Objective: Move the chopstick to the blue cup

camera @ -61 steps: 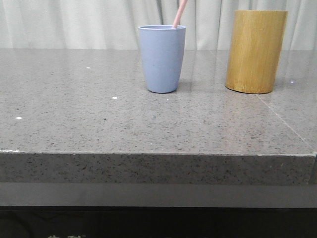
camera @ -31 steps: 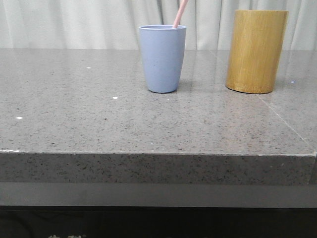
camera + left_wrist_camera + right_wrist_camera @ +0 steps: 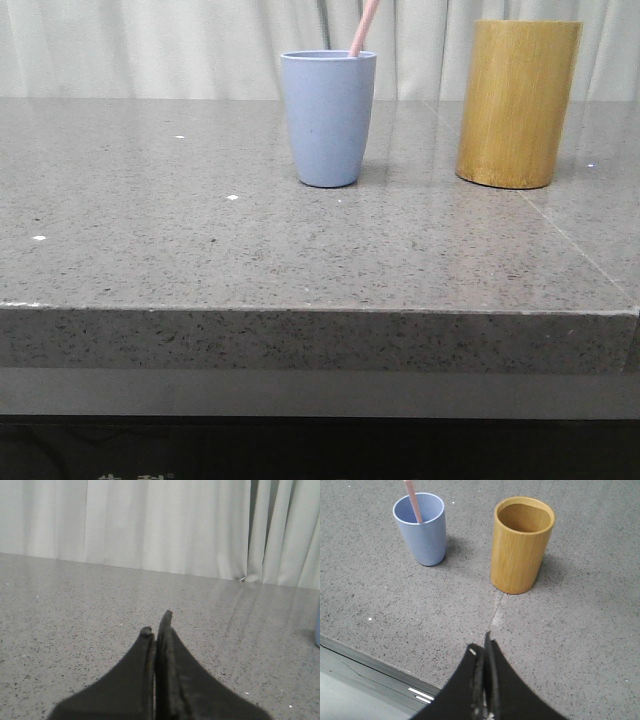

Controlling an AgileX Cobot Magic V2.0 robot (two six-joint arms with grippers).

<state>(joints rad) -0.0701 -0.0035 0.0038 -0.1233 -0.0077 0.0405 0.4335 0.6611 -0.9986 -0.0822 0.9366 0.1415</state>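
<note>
The blue cup [image 3: 328,118] stands upright on the grey stone table, a pale pink chopstick [image 3: 363,27] leaning out of it to the right. In the right wrist view the cup [image 3: 422,532] holds the chopstick [image 3: 413,501]. My right gripper [image 3: 482,647] is shut and empty, over the table's front edge, well short of the cup. My left gripper [image 3: 156,625] is shut and empty, low over bare table; only a sliver of the blue cup [image 3: 317,630] shows at that view's edge. Neither gripper shows in the front view.
A taller yellow-brown bamboo holder [image 3: 517,103] stands right of the cup; its inside looks empty in the right wrist view [image 3: 521,544]. White curtains [image 3: 160,45] hang behind the table. The table's front edge [image 3: 320,312] runs across the front view.
</note>
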